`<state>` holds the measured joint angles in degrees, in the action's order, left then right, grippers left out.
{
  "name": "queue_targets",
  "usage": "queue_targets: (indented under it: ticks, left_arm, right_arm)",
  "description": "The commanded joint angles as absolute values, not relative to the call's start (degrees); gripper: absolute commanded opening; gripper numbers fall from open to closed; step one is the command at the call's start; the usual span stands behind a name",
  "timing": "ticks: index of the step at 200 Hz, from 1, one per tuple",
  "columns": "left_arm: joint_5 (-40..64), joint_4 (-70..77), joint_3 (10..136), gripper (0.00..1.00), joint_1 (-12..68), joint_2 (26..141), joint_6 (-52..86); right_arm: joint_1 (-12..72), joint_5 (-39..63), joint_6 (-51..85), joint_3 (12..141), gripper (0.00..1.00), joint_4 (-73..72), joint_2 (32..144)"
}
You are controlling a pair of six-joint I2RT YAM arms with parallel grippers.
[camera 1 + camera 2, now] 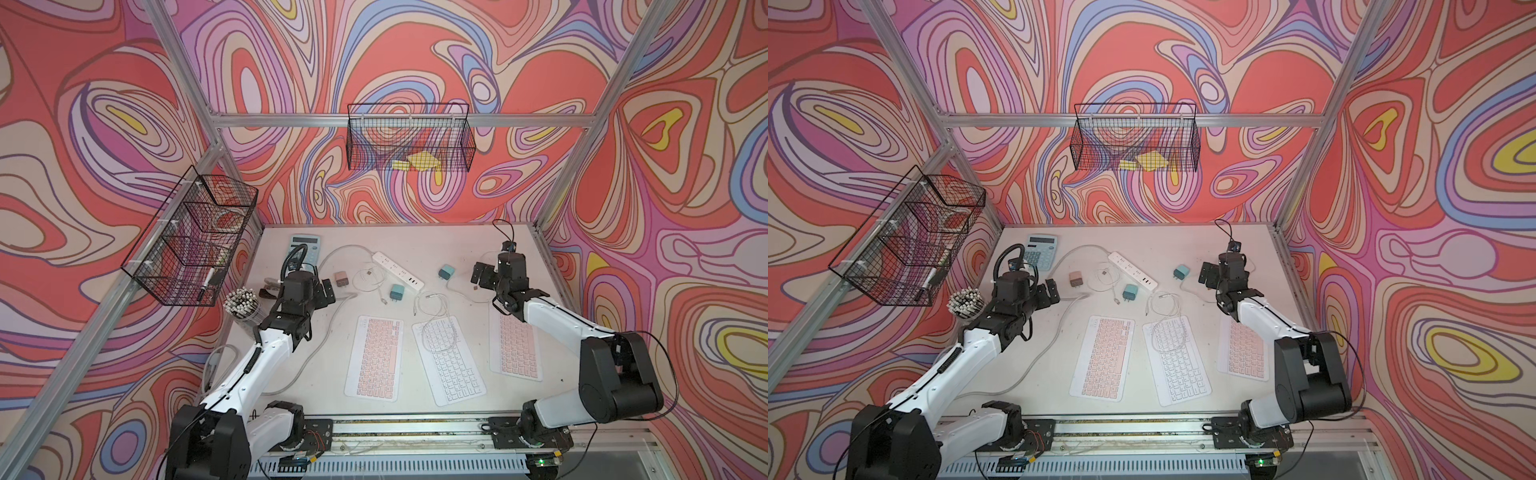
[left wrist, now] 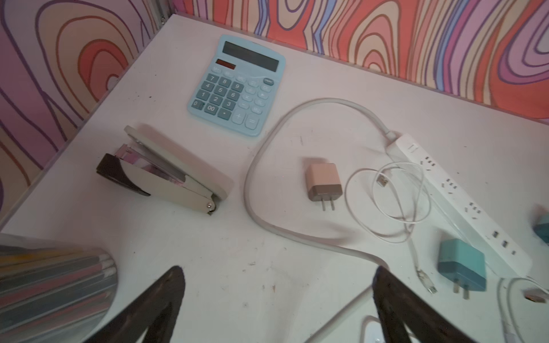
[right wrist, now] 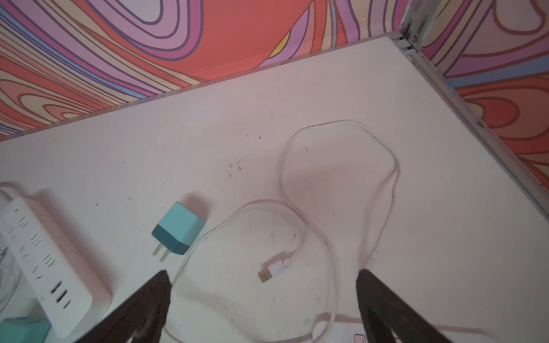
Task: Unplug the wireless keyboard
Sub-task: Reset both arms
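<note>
At the worktop's left edge stood a cup of pens [image 1: 243, 305], with a stapler [image 2: 166, 172] beyond it and a blue calculator [image 1: 304, 245] near the far left corner. The left gripper [image 2: 279, 271] hung above the worktop beside the cup, jaws spread wide and empty. The power strip's grey cord [image 2: 252, 166] ran close by one fingertip.

Next came a pink charger [image 1: 341, 277], the slanted white power strip [image 1: 397, 270] and a teal charger [image 1: 397, 291] just beside its near end. A second teal charger [image 1: 446, 272] lay further right.

Toward the near edge three keyboards lay in a row:
- the left pink keyboard [image 1: 374, 357];
- the white keyboard [image 1: 449, 359], with a thin white cable [image 1: 434, 296] coiled across its far end; whether it was plugged in I could not tell;
- the right pink keyboard [image 1: 515, 347], partly under the right arm.

The right gripper [image 1: 481, 276] hung toward the right edge over a looped pinkish cable [image 3: 344, 121], jaws wide and empty. The cable's USB plug [image 3: 271, 270] lay loose on the worktop.
</note>
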<state>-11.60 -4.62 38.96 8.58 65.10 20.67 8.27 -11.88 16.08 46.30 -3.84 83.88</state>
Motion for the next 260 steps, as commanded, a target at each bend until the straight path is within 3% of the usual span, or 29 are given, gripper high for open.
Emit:
queue_targets:
  ticks: [1,37,69,80,131,164,179,195,206,220,232,245,260]
  left_arm:
    - [-14.58,8.03,36.51,0.99,7.34,67.68,16.24]
    - [-18.07,22.91,31.9,0.99,7.05,76.17,9.85]
    - [-14.73,31.71,26.13,0.96,4.28,79.94,12.01]
    - [-13.89,29.92,25.45,0.95,3.79,78.14,12.93]
    - [-15.27,48.47,11.81,0.88,4.26,71.28,12.9]
    - [-13.33,36.82,19.16,0.86,8.12,70.54,3.21]
    - [-17.36,43.41,18.97,0.86,10.45,72.65,-5.78]
    - [-10.45,43.31,21.08,0.86,6.54,73.96,-3.88]
    - [-7.54,35.05,24.72,0.86,4.54,75.85,-1.65]
    - [-5.16,47.68,20.21,0.86,3.96,83.14,-2.16]
    - [-8.71,68.13,15.68,0.9,4.61,91.47,-3.08]
    - [-10.17,54.2,17.69,0.91,4.65,85.57,-0.21]
    - [-12.1,60.47,18.78,0.94,4.56,90.15,-1.54]
  right_arm:
    - [7.25,-18.69,14.94,42.21,0.98,-12.76,81.36]
    - [4.74,-20.51,14.94,37.5,0.98,-16.44,80.55]
    - [4.41,-21.16,12.62,34.57,0.98,-19.53,79.07]
    - [4.39,-21.2,11.47,33.57,0.98,-20.59,78.46]
    - [4.33,-19.86,10.03,29.65,0.98,-22.66,75.3]
    - [4.25,-19.61,8.35,30.33,0.98,-20.72,74.97]
    - [4.26,-19.06,8.94,30.3,0.98,-21.13,75.13]
    - [4.27,-18.15,9.36,30.47,0.98,-21.31,75.53]
    - [4.26,-18.12,8.92,29.89,0.98,-22.86,75.76]
    - [4.23,-17.63,7.14,28.73,0.98,-26.46,76.69]
    - [4.25,-15.99,5.55,28.77,0.98,-28.12,77.69]
    - [4.29,-13.6,4.83,28.92,0.98,-29.73,79.0]
    - [4.31,-11.06,4.28,27.6,0.98,-35.29,80.9]
